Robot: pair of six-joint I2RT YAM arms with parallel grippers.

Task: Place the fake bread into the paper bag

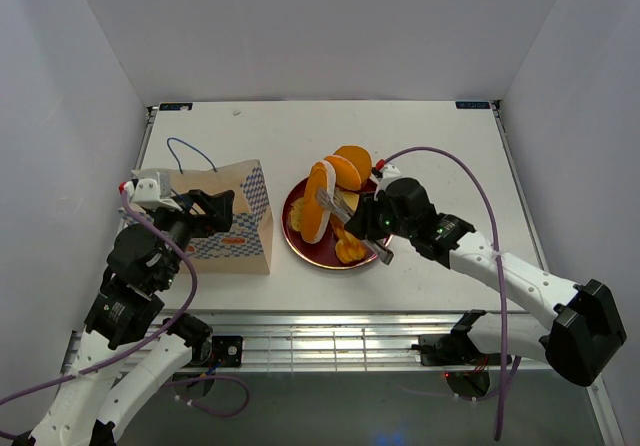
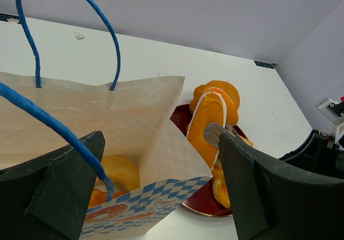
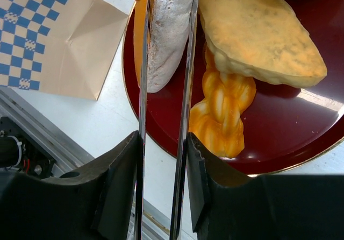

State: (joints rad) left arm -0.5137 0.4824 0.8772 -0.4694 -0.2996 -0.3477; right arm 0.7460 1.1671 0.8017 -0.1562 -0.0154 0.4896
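Beside the tan paper bag [image 1: 240,231], insides mostly hidden, right claw [image 3: 163,143] clamped metal tongs [image 3: 141,89] onto a glossy orange loaf [image 3: 166,35]; left claw [image 2: 161,143] gaped.

The gripper [image 3: 162,138] at 6 o'clock presses its black fingers against the two thin blades of metal tongs [image 3: 188,62], which run up toward 12. Between the blades sits a long loaf [image 3: 167,30], pale with an orange edge, over a dark red plate [image 3: 290,121]. A braided stick [image 3: 223,111] lies at centre just right of the blades, with an oval loaf [image 3: 258,35] overlapping it at 1 o'clock. The paper bag [image 3: 70,41] sits at 10 o'clock on the white tabletop [image 3: 102,121].
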